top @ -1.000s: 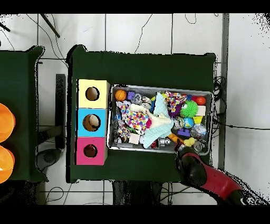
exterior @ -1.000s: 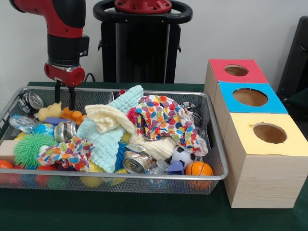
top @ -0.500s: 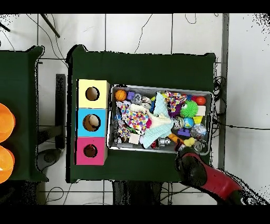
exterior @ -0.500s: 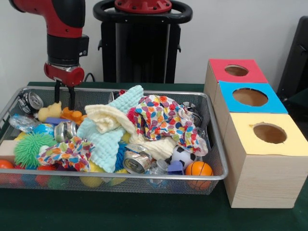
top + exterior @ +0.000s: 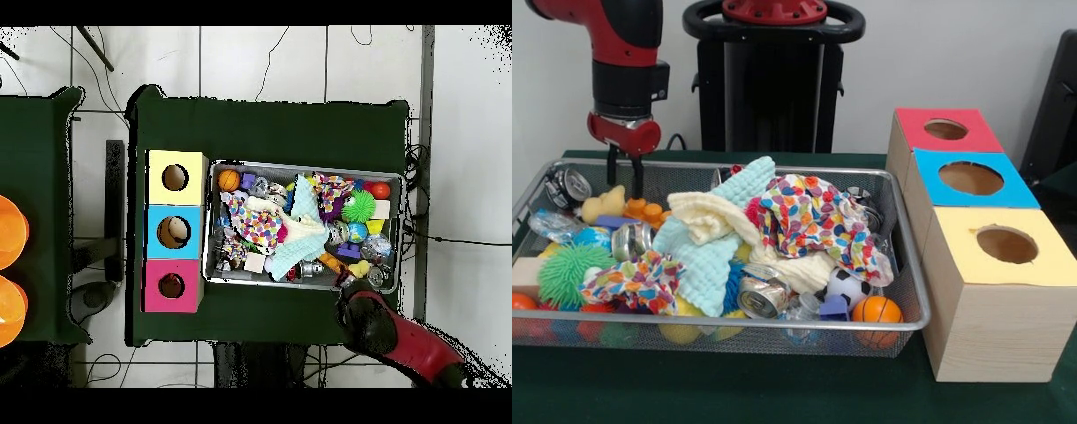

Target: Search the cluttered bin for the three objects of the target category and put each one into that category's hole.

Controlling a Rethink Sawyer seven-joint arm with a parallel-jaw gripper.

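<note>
one empty pincer [image 5: 625,175], fingers apart, still low above the bin [image 5: 777,323]

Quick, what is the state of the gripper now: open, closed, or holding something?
Gripper: open, holding nothing; its two fingers hang apart above the yellow duck at the wire bin's end.

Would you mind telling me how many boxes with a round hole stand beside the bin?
3, in a row by the wire bin: the red box farthest back, the blue box in the middle, the yellow box nearest. None appears hidden.
</note>
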